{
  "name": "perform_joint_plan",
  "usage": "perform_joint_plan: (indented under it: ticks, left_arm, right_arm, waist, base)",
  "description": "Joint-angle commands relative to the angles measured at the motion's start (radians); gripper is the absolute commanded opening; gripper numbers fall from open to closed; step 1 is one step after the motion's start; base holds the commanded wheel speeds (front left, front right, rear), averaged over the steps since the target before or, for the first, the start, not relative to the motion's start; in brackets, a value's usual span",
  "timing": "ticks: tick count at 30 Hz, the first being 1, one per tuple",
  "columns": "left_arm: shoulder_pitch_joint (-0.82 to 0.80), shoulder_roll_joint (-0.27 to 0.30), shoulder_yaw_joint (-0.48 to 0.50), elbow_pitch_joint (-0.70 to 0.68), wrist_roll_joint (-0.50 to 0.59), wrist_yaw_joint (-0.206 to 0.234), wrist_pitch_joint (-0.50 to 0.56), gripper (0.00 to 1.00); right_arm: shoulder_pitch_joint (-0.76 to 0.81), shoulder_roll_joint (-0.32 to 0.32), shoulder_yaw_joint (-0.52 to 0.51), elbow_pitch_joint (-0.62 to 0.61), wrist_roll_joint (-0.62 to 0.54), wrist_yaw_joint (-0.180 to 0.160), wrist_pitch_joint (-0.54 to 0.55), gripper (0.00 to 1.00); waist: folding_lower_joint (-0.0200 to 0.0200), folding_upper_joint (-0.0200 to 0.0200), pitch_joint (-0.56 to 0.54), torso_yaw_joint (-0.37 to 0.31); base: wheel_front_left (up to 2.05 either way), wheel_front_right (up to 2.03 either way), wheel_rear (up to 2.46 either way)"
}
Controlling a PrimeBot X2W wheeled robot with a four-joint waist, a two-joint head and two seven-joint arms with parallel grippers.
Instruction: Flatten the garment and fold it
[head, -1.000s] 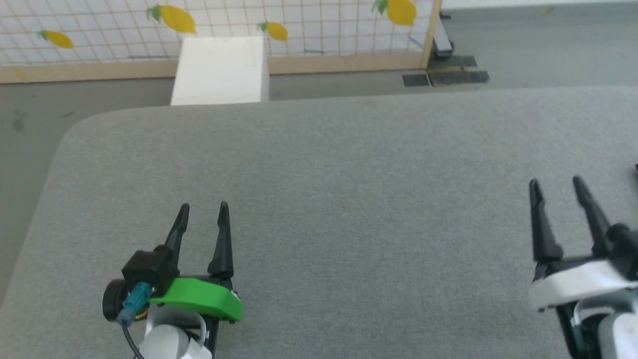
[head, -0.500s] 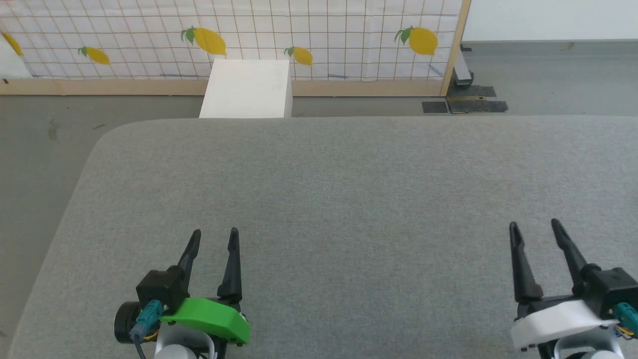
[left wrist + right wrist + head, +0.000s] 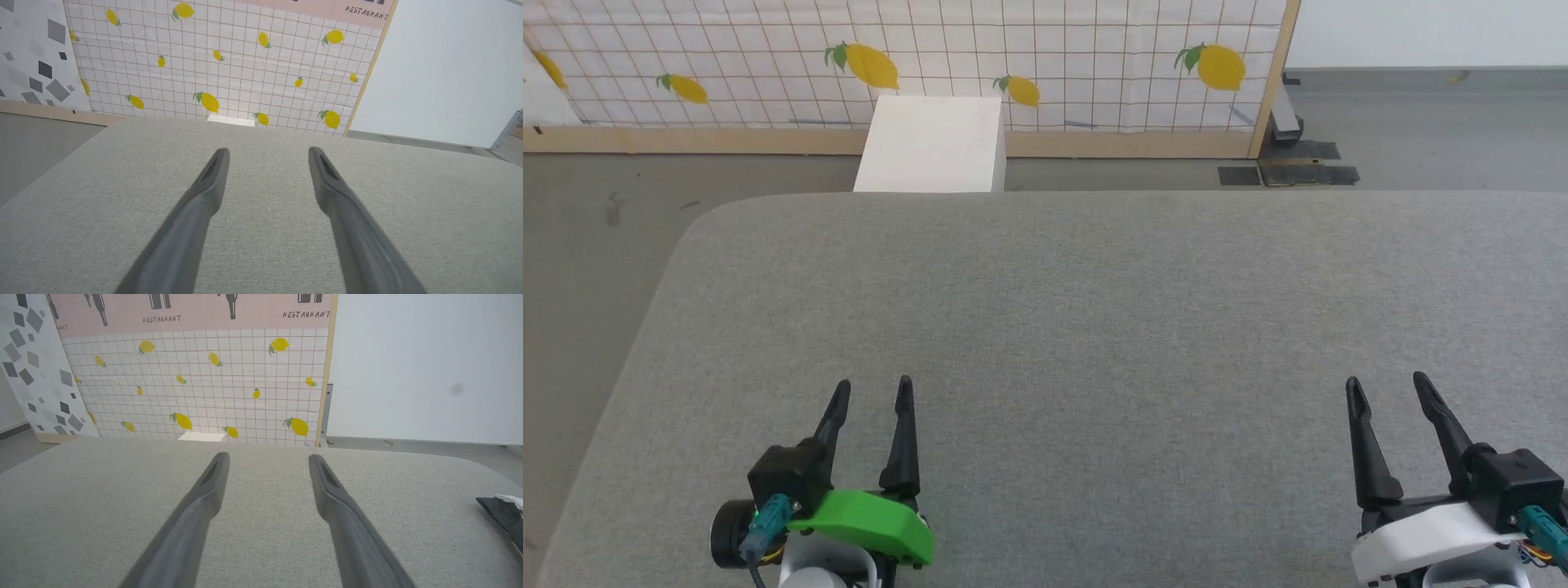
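L fingers, R fingers spread; garment far rt.

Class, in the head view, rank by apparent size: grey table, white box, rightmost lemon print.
Largest: grey table
Then: white box
Smallest: rightmost lemon print
Box and print lie farther off; true sizes unsure.

The left claw sits at the lower left of the head view. Its two dark fingers point up the frame and stand apart with nothing between them. Behind them is a green wrist cover, with a black camera at its left. The right claw sits at the lower right, also spread and empty, its tips leaning slightly left above a white wrist cover. In each wrist view the fingers rise from the bottom edge, wide apart.
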Motion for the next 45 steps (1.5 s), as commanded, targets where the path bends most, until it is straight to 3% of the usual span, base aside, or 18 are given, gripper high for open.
perform_joint_plan:
  ticks: [1, 2, 3, 45]
  left_arm:
    - [0.014, -0.003, -0.001, -0.004, -0.014, 0.006, -0.004, 1.00]
    - [0.014, -0.003, -0.001, -0.004, -0.014, 0.007, -0.004, 1.00]
    - [0.002, 0.000, 0.000, 0.000, 0.000, 0.003, 0.001, 0.00]
    - [0.011, -0.001, 0.026, -0.041, 0.056, 0.008, 0.059, 0.00]
  right_arm:
    - [0.010, 0.003, -0.001, 0.005, 0.005, -0.002, -0.008, 1.00]
    - [0.010, 0.003, -0.001, 0.006, 0.009, -0.002, -0.008, 1.00]
    - [0.000, 0.000, 0.000, 0.004, 0.005, 0.000, 0.001, 0.00]
    - [-0.018, 0.001, 0.018, 0.001, -0.010, 0.000, 0.039, 0.00]
  waist:
    - [0.0000, 0.0000, 0.001, -0.001]
    - [0.0000, 0.0000, 0.001, -0.002]
    - [0.0000, 0.0000, 0.001, -0.002]
    - [0.0000, 0.0000, 0.001, -0.003]
  base:
    - [0.00, 0.00, 0.00]
    - [0.00, 0.00, 0.00]
    - [0.00, 0.00, 0.00]
    - [0.00, 0.00, 0.00]
